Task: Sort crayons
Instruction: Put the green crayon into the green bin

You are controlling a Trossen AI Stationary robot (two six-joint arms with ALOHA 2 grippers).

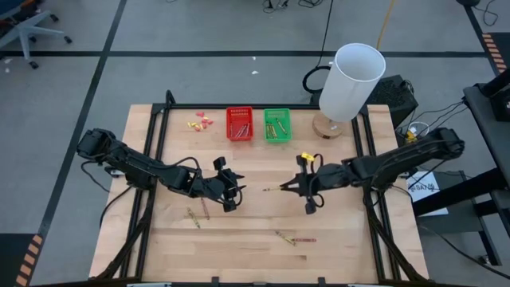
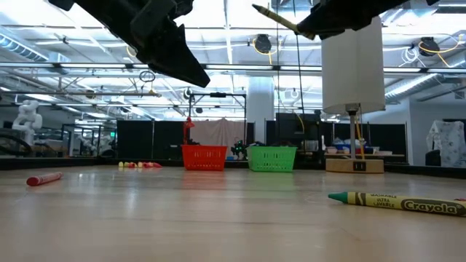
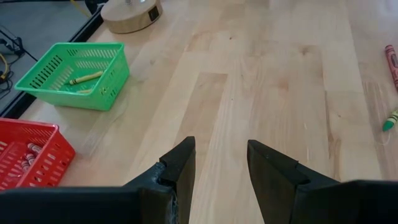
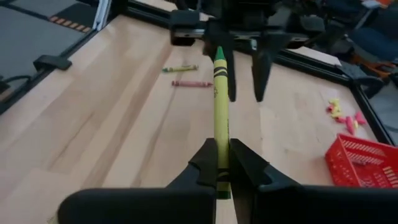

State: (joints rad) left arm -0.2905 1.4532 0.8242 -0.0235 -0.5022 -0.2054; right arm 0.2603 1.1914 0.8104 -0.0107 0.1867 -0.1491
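One yellow-green crayon (image 4: 219,118) pinched in right gripper (image 4: 222,167), sticking forward past its fingertips, off the table (image 1: 343,239). Left gripper (image 3: 219,163) facing it, fingers apart, empty. Red basket (image 1: 239,123) and green basket (image 1: 276,125) beyond both.

A white lamp (image 1: 351,84) on a round wooden base stands beside the green basket.

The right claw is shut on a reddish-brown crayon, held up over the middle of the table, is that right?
Not quite: the colour is wrong. The right claw is shut on a yellow-green crayon, held up over the middle of the table. The right wrist view shows this plainly.
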